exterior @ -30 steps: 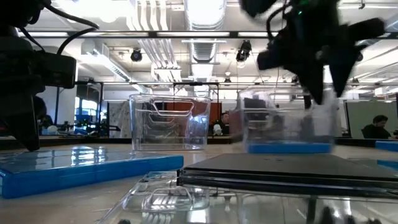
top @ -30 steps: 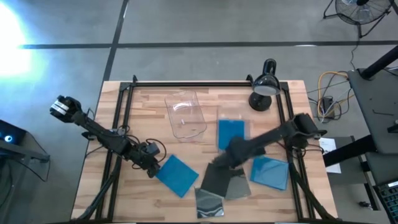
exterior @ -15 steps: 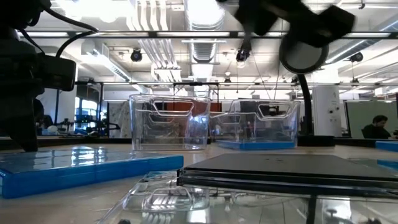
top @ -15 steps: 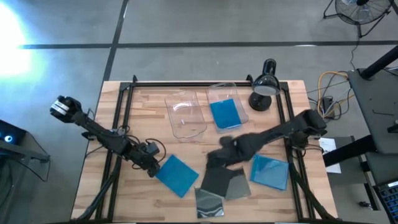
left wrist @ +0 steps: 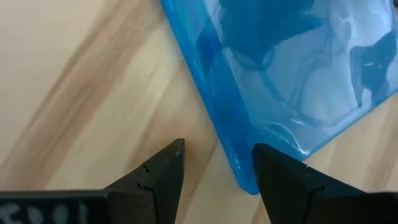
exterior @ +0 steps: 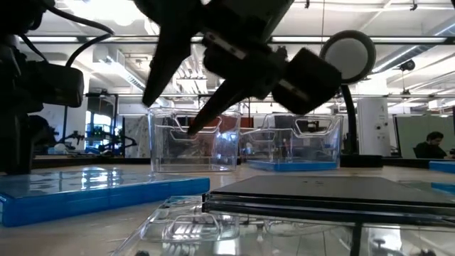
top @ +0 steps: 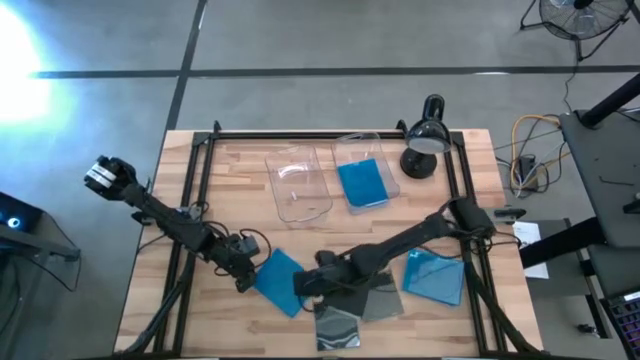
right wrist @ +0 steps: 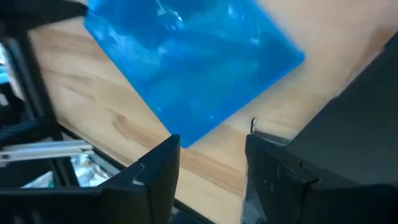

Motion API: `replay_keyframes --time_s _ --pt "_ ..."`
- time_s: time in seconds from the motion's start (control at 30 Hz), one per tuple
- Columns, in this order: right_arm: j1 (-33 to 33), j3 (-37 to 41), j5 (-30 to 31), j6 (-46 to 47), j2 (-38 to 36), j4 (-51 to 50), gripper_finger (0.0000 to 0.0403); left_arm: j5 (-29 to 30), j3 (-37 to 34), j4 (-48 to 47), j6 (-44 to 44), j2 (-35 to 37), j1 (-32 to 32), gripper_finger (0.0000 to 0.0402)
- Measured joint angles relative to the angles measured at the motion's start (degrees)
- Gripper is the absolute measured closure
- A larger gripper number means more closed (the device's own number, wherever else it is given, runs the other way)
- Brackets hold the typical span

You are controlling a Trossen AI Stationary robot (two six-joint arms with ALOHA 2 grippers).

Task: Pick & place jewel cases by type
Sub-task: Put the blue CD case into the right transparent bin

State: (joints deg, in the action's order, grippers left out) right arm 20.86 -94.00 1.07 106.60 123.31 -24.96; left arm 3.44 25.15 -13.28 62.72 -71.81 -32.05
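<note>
dark fingers of the right gripper (top: 300, 284) stand apart, empty, over the near corner of a blue jewel case (top: 280, 281) lying flat on the table (top: 230, 180). left gripper (top: 244, 275) (also parted) sits at that case's opposite edge.

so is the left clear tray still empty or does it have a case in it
Empty. From above, the left clear tray shows only bare wood through it, while the tray beside it holds a blue jewel case.

I see two clear trays (top: 300, 186) side by side on my wooden surface (top: 230, 180), a black desk lamp (top: 427, 140) at the far right corner.
</note>
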Motion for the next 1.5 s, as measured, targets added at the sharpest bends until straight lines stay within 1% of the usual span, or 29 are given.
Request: replay_keyframes --time_s 0.2,0.3,0.37,0.43,0.6,0.8,1.0,1.07,1.2,1.33,1.4,1.5 --pt "0.4 -5.6 -1.5 1.1 4.8 -0.8 0.0225 0.2 0.0 0.2 0.8 0.0 -0.3 0.0232" --pt "0.4 -8.0 -2.8 1.1 7.6 -2.5 0.0225 0.3 0.0 0.1 0.9 0.0 -0.4 0.0232" --pt "0.4 -9.8 -2.9 1.7 9.2 -5.6 0.0225 0.4 0.0 0.0 1.1 0.0 -0.4 0.0232" --pt "0.5 -11.7 -2.2 1.6 9.9 -8.7 0.0225 0.4 0.0 0.0 1.5 -0.1 -0.4 0.0232" --pt "0.2 -15.2 1.8 1.0 10.9 -17.9 0.0225 0.5 -0.1 0.2 1.8 -0.1 -0.5 0.0232" --pt "-0.6 -15.3 1.8 -0.4 12.7 -18.2 0.0225 0.7 -0.1 0.8 1.9 -0.1 -0.7 0.0232" --pt "-1.1 -15.5 2.3 -1.8 13.6 -16.3 0.0225 0.4 -0.2 2.6 2.4 -0.1 -1.1 0.0232" --pt "-1.7 -16.5 2.4 -3.4 13.7 -16.0 0.0225 0.4 -0.2 2.8 2.4 -0.2 -1.5 0.0232" --pt "-2.5 -19.4 2.9 -9.7 13.6 -16.4 0.0225 0.2 -0.2 1.9 1.8 -0.1 -2.5 0.0232" --pt "-2.8 -22.7 4.8 -15.4 10.9 -17.7 0.0225 -0.1 -0.2 0.0 1.4 -0.1 -4.3 0.0232" --pt "-2.9 -24.9 6.6 -17.3 10.4 -18.3 0.0225 -1.6 -0.6 -0.3 1.9 -0.1 -5.5 0.0232" --pt "-3.2 -25.5 11.1 -19.0 10.9 -18.7 0.0225 -0.7 -1.3 0.2 2.3 -0.1 -7.5 0.0232"
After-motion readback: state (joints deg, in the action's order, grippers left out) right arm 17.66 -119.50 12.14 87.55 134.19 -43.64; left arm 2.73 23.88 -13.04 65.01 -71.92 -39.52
